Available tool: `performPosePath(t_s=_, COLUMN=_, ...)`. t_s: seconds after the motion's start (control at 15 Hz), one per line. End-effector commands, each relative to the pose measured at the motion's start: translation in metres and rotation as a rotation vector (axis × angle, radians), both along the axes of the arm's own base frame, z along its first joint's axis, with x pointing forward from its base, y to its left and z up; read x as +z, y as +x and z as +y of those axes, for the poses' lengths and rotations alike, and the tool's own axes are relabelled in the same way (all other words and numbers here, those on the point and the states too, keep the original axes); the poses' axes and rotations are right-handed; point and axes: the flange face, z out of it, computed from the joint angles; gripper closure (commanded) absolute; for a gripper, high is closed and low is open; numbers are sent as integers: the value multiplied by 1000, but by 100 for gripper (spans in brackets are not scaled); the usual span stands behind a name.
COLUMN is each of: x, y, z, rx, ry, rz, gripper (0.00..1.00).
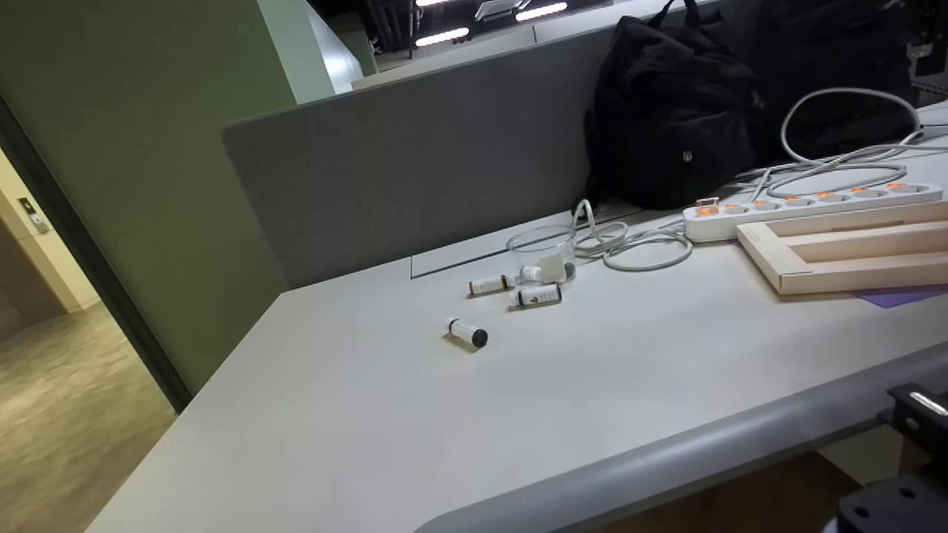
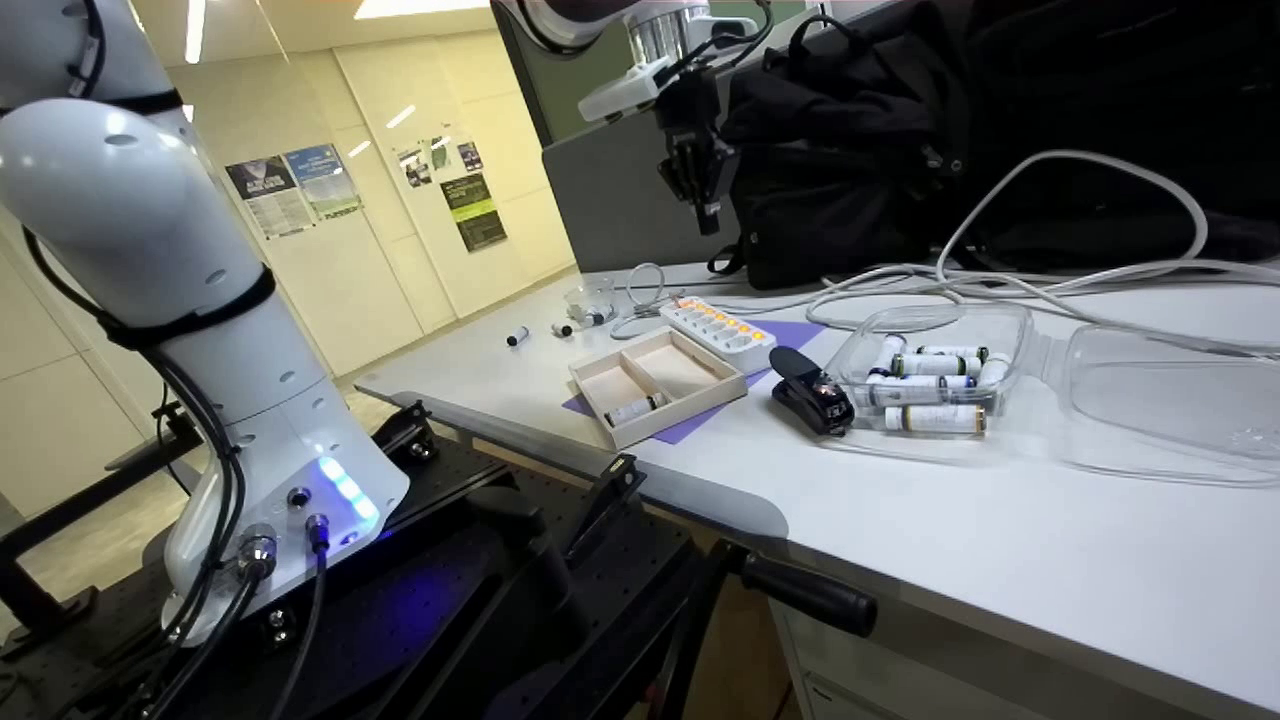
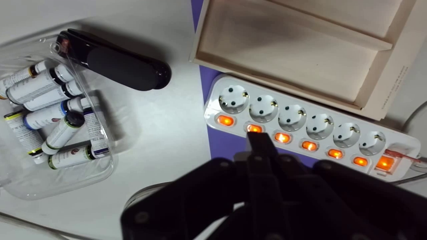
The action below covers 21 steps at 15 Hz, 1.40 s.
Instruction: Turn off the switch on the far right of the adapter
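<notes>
Black metal gripper (image 3: 263, 143), jaws closed and empty, hangs above the long white plastic power strip (image 3: 302, 133), so centre them over the likely target, the oval orange end switch (image 3: 225, 120) right of them in the wrist view, before pressing.

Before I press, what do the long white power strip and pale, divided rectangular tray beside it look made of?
The power strip: probably hard plastic with a slight sheen, going by its smooth, rounded corners. The tray: likely matte wood, given its beige, squared walls; stiff card remains possible.
</notes>
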Motion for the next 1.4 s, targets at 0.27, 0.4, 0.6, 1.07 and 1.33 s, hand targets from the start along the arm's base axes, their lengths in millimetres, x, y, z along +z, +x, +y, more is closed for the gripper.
performPosePath(t_s=0.27, x=-2, y=3, z=-3, rx=-20, ry=22, rz=-2, gripper=100)
performPosePath(t_s=0.4, x=-6, y=5, z=-7, rx=-65, ry=52, rz=-10, gripper=100)
performPosePath(t_s=0.6, x=-20, y=10, z=-15, rx=-143, ry=58, rz=-33, gripper=100)
performPosePath(t_s=1.07, x=-56, y=26, z=-23, rx=-219, ry=-40, rz=-126, gripper=100)
performPosePath(t_s=1.33, x=-83, y=35, z=-18, rx=-228, ry=-65, rz=-51, gripper=100)
